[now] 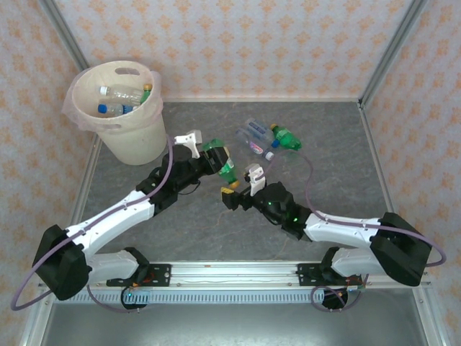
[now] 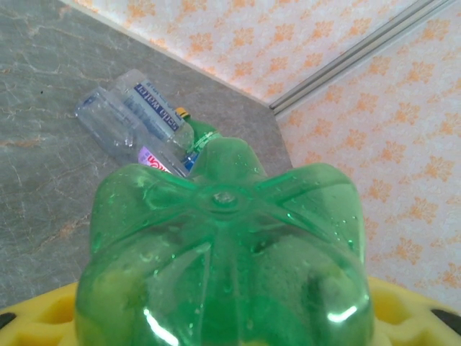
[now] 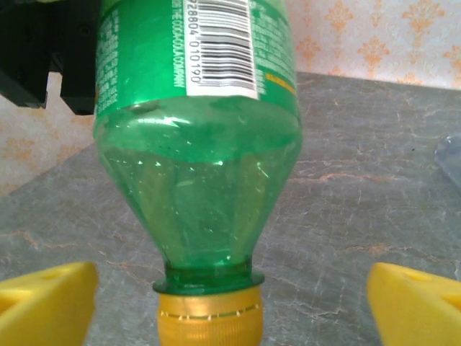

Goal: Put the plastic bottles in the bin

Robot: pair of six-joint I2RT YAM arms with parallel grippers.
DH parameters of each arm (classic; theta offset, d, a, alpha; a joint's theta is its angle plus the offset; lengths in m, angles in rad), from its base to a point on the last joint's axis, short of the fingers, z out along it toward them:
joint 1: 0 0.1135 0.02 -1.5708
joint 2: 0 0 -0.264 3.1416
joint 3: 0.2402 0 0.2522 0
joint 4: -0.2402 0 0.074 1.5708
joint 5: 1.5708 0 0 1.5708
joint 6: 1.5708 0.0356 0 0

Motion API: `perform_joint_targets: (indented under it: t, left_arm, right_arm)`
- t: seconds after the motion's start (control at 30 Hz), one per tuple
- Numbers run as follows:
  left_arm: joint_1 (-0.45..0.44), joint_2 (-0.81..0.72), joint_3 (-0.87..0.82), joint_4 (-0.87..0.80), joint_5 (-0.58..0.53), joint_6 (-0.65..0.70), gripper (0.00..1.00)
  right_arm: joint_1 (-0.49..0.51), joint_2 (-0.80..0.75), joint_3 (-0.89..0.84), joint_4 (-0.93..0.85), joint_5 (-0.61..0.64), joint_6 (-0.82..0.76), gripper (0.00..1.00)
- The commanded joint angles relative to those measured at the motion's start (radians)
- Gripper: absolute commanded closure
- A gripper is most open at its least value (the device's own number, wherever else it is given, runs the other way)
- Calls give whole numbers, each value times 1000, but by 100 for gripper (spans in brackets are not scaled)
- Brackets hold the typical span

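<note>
handover at mid-frame: green bottle [image 1: 227, 171] in my left claw [image 1: 213, 153]
i grip it near its base, cap [image 3: 209, 317] down, likely because this arm sits nearer the bin [image 1: 137, 140] at upper left; my right claw [image 1: 242, 182] stands wide either side of the cap, clear of it.

Cropped at top and bottom edges in the right wrist view: green bottle [image 3: 198, 144], cap [image 3: 209, 317] cut short. At the right edge, barely a sliver of clear plastic [image 3: 450, 155]. Half hidden behind the bin [image 1: 137, 140] rim, bottles [image 1: 119, 92] with labels too small to read.
</note>
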State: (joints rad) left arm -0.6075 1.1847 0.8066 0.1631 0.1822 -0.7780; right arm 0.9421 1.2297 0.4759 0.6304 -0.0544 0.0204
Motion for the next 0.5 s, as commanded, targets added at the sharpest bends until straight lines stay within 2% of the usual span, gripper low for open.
perform_joint_targets:
  t: [0.0, 0.17, 0.3, 0.47]
  left_arm:
    - [6, -34, -24, 50, -50, 4, 50]
    - [6, -75, -17, 3, -121, 41, 51]
    - [6, -125, -3, -49, -218, 72, 50]
    - [24, -187, 16, -95, -250, 121, 51]
  right_arm:
    - [4, -29, -16, 58, 37, 11, 0]
    - [4, -42, -25, 67, 48, 21, 0]
    - [4, -56, -42, 90, 68, 32, 0]
    - [-1, -98, -58, 107, 89, 68, 0]
